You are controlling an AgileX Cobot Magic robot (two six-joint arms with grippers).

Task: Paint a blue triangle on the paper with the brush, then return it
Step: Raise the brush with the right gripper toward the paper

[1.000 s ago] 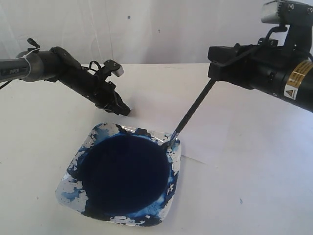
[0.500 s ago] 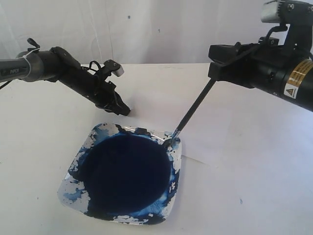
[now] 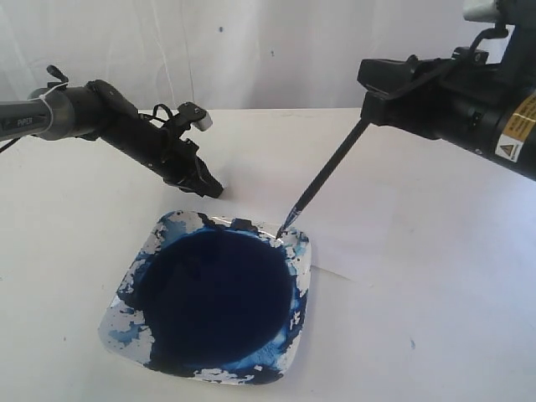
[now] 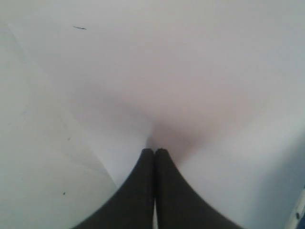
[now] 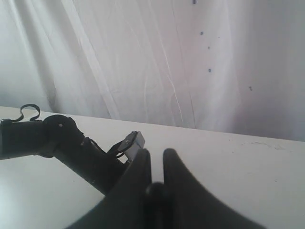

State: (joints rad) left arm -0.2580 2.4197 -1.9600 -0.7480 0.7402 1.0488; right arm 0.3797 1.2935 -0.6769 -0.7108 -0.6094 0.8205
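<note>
My right gripper (image 3: 373, 90) is shut on the top of the black brush (image 3: 327, 177), which slants down to the left. Its blue-wet tip hangs just above the far right corner of the paint dish (image 3: 126, 314). In the right wrist view the handle's dark end (image 5: 155, 191) sits between the fingers of the right gripper (image 5: 156, 155). My left gripper (image 3: 213, 190) is shut, tips down on the white paper (image 3: 368, 226) behind the dish. The left wrist view shows the left gripper (image 4: 155, 151) resting on the paper (image 4: 190, 71). The blue triangle is not painted yet.
The square dish holds a wide pool of dark blue paint (image 3: 213, 297) and has blue smears on its rim. A white curtain (image 3: 268, 50) hangs behind the white table (image 3: 469, 318).
The right arm has risen a little, and the brush tip has come up off the dish's corner rim. The left arm has not moved.
</note>
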